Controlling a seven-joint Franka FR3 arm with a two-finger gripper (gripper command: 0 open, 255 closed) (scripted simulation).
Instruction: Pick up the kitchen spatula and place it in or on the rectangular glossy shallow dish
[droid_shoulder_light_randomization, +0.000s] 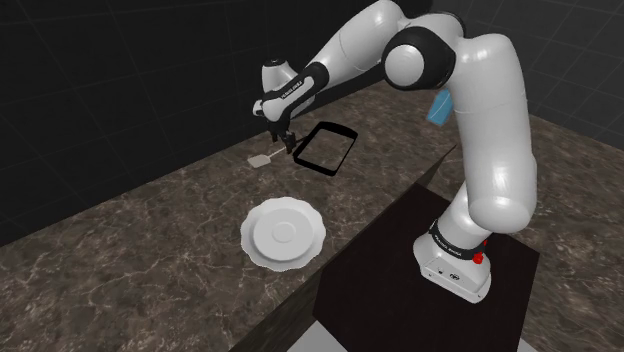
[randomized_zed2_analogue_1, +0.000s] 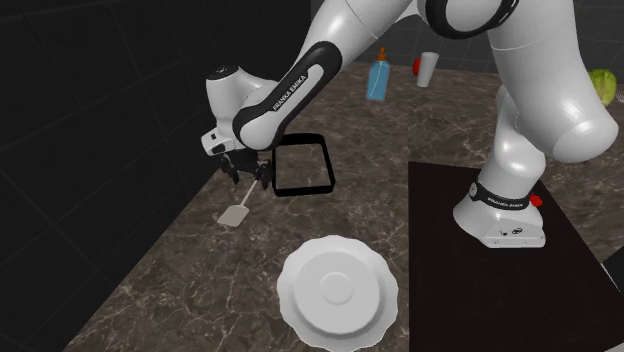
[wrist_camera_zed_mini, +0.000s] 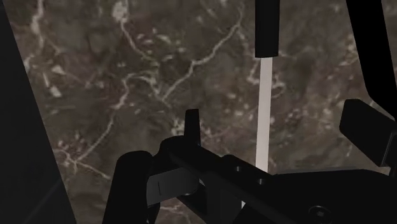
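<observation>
The white Franka arm stretches from its stand (droid_shoulder_light_randomization: 375, 258) across a dark veined worktop (droid_shoulder_light_randomization: 150, 235), its black gripper (droid_shoulder_light_randomization: 286, 142) poised low over the kitchen spatula (droid_shoulder_light_randomization: 262, 158). The spatula lies flat on the worktop with its pale blade toward the shoulder view's left and its handle running back under the hand. It sits just beside the black-rimmed rectangular dish (droid_shoulder_light_randomization: 345, 152), which looks to make for a short carry. In the wrist view the two fingers (wrist_camera_zed_mini: 191, 124) stand apart with the spatula's pale shaft between them, touching neither, so nothing is gripped yet. The hand appears lined up across the handle because that narrow part is what the jaws can close on. The arm is folded high at the elbow, the forearm sloping down and away from the stand and the wrist bent so the fingers point at the worktop. A round white plate (droid_shoulder_light_randomization: 284, 233) sits nearer the stand, well apart from the spatula and no part of the task.
</observation>
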